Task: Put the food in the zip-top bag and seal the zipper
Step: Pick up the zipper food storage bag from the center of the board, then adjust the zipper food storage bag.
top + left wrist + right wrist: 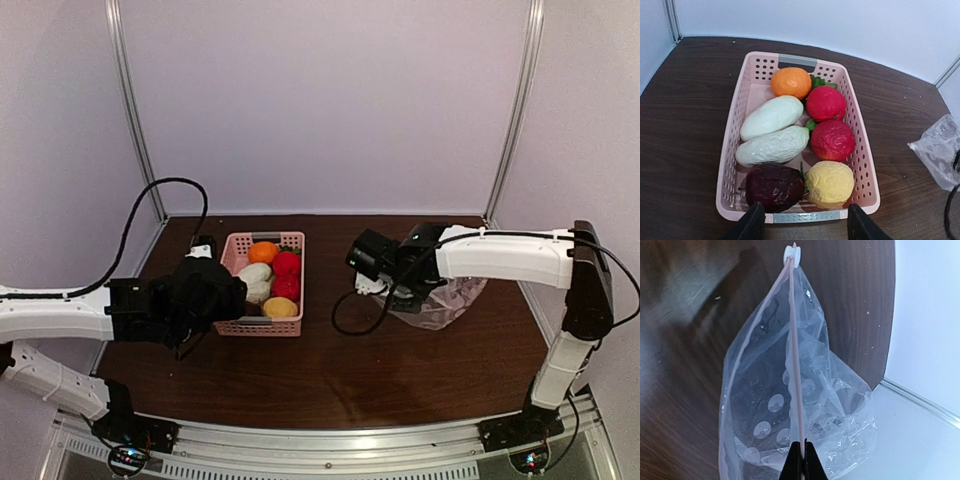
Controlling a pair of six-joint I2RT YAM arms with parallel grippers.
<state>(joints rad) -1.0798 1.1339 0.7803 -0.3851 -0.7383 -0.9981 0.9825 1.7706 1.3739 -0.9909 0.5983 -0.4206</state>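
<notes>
Clear bag (pixel 765 405) hangs over the table (pixel 330 370), right gripper (pixel 801 462) clamped on its zipper (pixel 796 370). Food (pixel 826 103) sits in the basket (pixel 728 170); left gripper (pixel 805 220) stands apart. Next probably: pull the mouth open.

Crinkly, glossy clear plastic forms the zip-top bag (pixel 815 405); the basket (pixel 735 135) is matt plastic, the table (pixel 690 125) wood-grained.
</notes>
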